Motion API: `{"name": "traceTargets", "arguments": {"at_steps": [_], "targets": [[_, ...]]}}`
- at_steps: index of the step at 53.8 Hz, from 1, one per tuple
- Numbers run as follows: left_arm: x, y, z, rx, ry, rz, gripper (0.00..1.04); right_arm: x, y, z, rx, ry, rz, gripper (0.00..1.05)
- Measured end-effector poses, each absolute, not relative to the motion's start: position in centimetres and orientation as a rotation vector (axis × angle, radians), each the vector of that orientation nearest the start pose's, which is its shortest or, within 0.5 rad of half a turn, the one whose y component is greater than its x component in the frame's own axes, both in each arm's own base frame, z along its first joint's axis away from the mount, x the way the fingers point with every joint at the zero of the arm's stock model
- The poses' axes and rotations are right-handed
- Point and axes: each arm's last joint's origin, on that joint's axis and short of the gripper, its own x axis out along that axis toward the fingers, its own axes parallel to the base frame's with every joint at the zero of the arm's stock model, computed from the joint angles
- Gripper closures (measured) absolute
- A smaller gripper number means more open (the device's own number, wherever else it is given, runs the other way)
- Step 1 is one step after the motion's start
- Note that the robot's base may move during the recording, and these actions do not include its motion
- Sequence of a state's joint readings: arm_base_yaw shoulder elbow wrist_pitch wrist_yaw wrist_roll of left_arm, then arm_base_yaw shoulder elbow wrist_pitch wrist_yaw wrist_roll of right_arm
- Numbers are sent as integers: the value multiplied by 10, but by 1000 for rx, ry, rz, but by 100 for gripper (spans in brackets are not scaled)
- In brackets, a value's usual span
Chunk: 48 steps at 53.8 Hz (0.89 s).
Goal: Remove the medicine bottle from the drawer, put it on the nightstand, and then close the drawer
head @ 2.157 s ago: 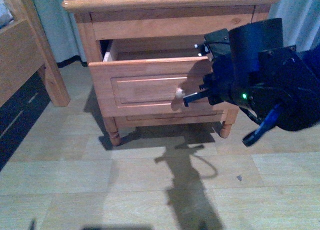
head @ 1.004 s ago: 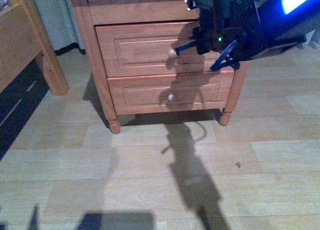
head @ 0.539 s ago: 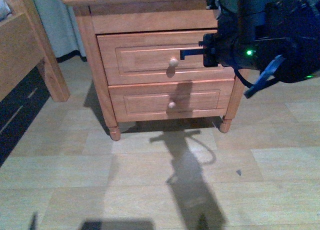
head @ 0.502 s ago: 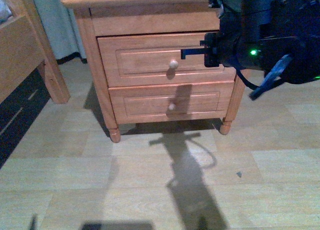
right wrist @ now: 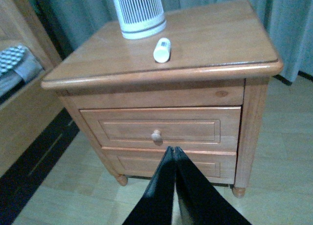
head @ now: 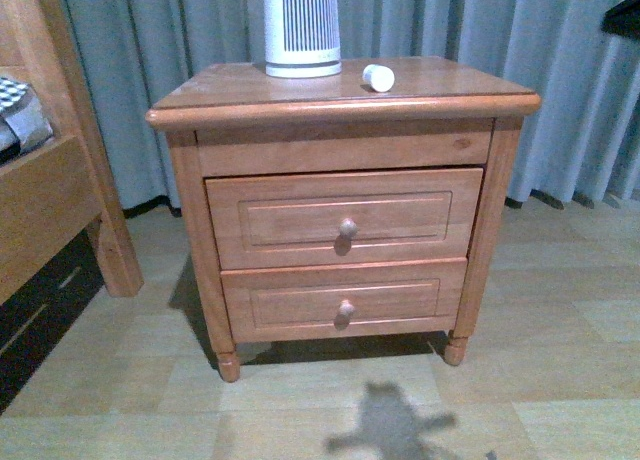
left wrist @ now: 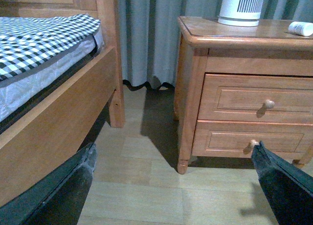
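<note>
The medicine bottle (head: 378, 77) lies on its side on top of the nightstand (head: 300, 88), beside the tall white ribbed device (head: 301, 25). It also shows in the right wrist view (right wrist: 162, 50) and in the left wrist view (left wrist: 301, 28). The upper drawer (head: 345, 218) is shut flush, its knob showing. My right gripper (right wrist: 172, 150) is shut and empty, in front of the nightstand and back from the drawers. My left gripper (left wrist: 173, 156) is open and empty, held up in front of the bed and nightstand. Neither gripper shows in the front view.
The lower drawer (head: 343, 302) is shut. A wooden bed frame (head: 50, 180) with a checked mattress (left wrist: 39, 36) stands left of the nightstand. Grey curtains (head: 580, 70) hang behind. The pale wood floor (head: 400, 410) lies in front.
The upper drawer went from open to shut. My right arm has drawn back to the upper right edge of the front view, and the view has risen to show the nightstand top with the bottle.
</note>
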<state>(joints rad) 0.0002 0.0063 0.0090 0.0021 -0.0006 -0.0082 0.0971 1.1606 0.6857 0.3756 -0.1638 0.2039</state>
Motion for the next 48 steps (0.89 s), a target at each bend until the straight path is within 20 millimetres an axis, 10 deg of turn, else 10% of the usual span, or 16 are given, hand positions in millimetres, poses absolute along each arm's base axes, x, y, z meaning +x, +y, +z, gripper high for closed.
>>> {"name": "traceTargets", "arguments": {"at_steps": [15,24,48], "targets": [[98,0,166,-8,-5,1,7,119,6,279,214,40,302,32],[98,0,166,-8,-5,1,7,97,1,265,168,-36,251,6],[98,0,166,-8,-5,1,7,98,0,196,9,8,0,91]]}}
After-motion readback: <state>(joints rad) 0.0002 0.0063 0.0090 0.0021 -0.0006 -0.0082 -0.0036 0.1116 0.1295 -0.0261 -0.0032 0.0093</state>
